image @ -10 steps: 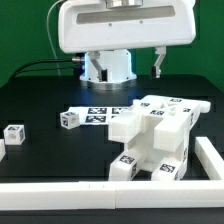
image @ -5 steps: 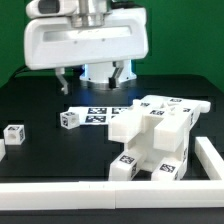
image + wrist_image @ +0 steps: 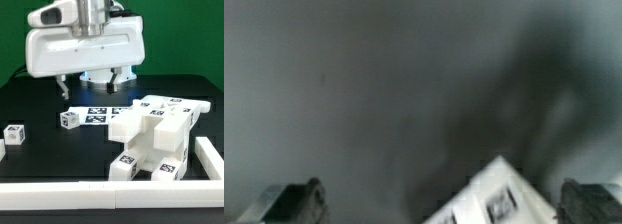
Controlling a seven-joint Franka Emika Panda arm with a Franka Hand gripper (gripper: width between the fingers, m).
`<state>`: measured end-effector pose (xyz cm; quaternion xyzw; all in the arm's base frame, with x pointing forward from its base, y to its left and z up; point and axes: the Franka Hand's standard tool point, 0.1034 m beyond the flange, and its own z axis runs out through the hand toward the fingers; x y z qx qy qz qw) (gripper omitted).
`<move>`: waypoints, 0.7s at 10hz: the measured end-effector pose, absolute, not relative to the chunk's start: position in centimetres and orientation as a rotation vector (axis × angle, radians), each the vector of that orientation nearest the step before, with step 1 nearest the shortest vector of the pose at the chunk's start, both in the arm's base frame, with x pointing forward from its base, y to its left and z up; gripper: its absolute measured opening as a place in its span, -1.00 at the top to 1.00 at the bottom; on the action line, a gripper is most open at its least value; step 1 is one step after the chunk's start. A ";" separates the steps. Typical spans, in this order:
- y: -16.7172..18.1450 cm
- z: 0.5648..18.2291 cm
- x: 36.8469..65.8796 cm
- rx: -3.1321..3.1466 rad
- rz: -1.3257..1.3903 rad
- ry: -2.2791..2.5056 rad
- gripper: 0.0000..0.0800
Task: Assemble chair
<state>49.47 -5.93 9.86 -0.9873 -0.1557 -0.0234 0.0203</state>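
Over the last second your arm has swung from above the chair side across to the exterior view's left, and its white wrist housing [image 3: 85,45] now hangs lower, over the back of the tabletop [image 3: 50,160] behind the marker board [image 3: 100,113]. In the last half second it has slowed but is still moving, so you can't take the sweep as finished yet. The jaws are spread wide and carry nothing: you can see open space between them in the exterior view, and the wrist view shows one tip at each lower corner with only a blurred white tagged corner [image 3: 491,198] between. It's too smeared for you to tell which piece that is. The chair [image 3: 155,135] sits as a partly built block stack on the exterior view's right, near the border rail [image 3: 100,190], and nothing on it has shifted. One loose tagged cube [image 3: 68,120] lies just beside the marker board, and a second cube [image 3: 14,134] rests well apart at the far left edge. Both are untouched. You should read this as a reach for the next part, probably the nearer cube, since the jaws now hang roughly behind it. The build itself has not advanced, and you still need a descent and a clean pinch.
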 end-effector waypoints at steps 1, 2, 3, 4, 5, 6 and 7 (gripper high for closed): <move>-6.9 8.1 47.3 -3.068 0.019 -0.497 -0.62; -8.2 6.5 45.1 -3.070 0.078 -0.468 -0.62; -8.5 6.1 44.6 -3.112 0.029 -0.443 -0.62; -8.3 6.0 44.3 -3.104 0.046 -0.452 -0.62; -8.4 6.0 44.5 -3.106 0.044 -0.449 -0.62; -8.5 5.9 44.3 -3.099 0.052 -0.497 -0.62; -8.8 5.5 43.4 -3.053 0.090 -0.668 -0.62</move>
